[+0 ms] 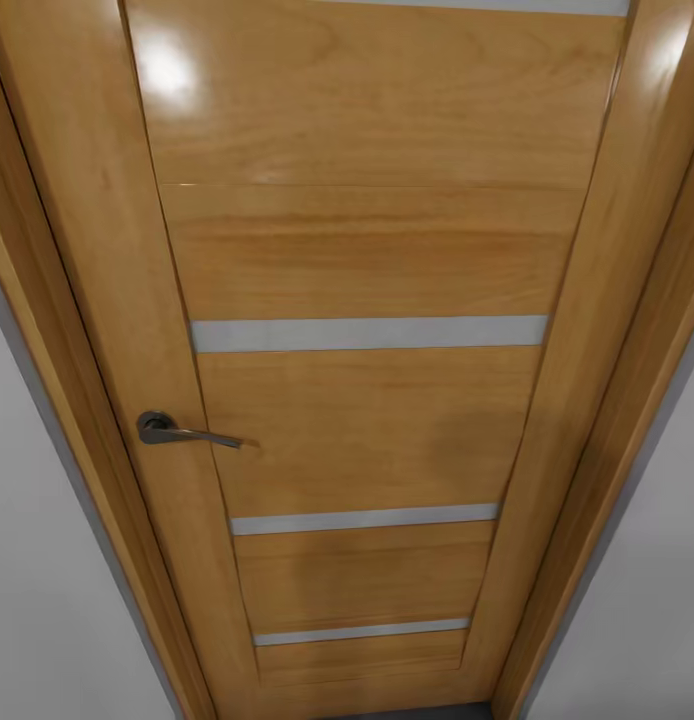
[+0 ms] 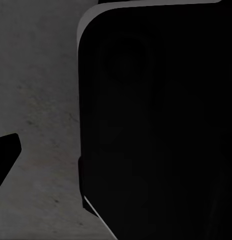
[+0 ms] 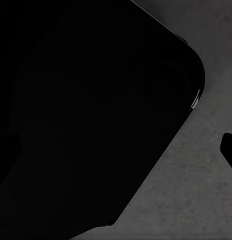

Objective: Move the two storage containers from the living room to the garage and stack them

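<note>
The head camera faces a closed wooden door (image 1: pixel 367 400) from close up. Both wrist cameras look down at grey concrete floor (image 2: pixel 35 100), past dark robot bodywork (image 3: pixel 85 110).

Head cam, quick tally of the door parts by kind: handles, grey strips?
Lever handle: 1
Full grey strips across the door panel: 3
Partial grey strip at the top edge: 1
Total: 5

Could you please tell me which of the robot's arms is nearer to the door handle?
Probably left: the door handle sits at the robot's left on the door. Both wrist views face the grey floor beside a dark body, so both arms seem lowered, well below it.
</note>
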Controlling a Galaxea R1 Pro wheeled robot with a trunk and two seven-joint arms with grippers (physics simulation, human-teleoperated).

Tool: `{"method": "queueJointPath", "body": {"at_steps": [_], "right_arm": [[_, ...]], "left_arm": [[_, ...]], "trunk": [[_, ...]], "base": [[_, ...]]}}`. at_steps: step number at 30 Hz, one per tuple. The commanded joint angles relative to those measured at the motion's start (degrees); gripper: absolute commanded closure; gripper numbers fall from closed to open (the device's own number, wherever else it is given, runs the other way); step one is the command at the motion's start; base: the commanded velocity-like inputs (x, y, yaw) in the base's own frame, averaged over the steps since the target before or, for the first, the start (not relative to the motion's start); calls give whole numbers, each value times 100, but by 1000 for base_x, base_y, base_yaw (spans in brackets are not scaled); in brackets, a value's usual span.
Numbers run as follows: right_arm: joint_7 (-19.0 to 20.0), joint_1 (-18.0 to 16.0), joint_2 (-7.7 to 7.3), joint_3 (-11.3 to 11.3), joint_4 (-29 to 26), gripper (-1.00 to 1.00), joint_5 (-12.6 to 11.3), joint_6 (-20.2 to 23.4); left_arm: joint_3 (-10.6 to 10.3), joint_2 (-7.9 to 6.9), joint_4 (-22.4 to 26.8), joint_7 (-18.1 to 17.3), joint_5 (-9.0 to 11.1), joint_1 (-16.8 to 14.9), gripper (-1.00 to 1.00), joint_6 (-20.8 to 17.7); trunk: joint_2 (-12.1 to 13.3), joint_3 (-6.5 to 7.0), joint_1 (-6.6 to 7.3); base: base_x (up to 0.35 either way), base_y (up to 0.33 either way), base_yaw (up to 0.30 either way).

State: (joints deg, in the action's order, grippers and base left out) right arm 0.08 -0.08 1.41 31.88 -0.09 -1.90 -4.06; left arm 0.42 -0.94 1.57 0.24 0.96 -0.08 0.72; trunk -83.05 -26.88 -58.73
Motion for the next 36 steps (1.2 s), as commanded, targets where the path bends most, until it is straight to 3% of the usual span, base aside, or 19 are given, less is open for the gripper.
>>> {"method": "queueJointPath", "body": {"at_steps": [1, 22, 28, 33, 36], "right_arm": [[1, -1, 0, 20, 1, -100, -21, -16], [1, -1, -7, 20, 1, -100, -21, -23], [31, -84, -177, -1, 15, -100, -217, -141], [28, -87, -15, 12, 18, -100, -61, 14], [27, -88, -4, 13, 18, -100, 36, 30]], "left_arm": [[2, -1, 2, 2, 10, -1, -100, 8], [2, 6, 2, 4, 10, -1, -100, 8], [31, -5, 19, 5, 19, -10, -100, 4], [38, -3, 19, 3, 0, -10, -100, 7], [43, -3, 19, 2, -1, -10, -100, 7]], "trunk": [[-2, -4, 0], [-2, -4, 0], [-2, -4, 0], [-2, -4, 0], [-2, -4, 0]], "base": [[0, -88, 0], [0, -31, 0], [0, 0, 0], [0, 0, 0], [0, 0, 0]]}}
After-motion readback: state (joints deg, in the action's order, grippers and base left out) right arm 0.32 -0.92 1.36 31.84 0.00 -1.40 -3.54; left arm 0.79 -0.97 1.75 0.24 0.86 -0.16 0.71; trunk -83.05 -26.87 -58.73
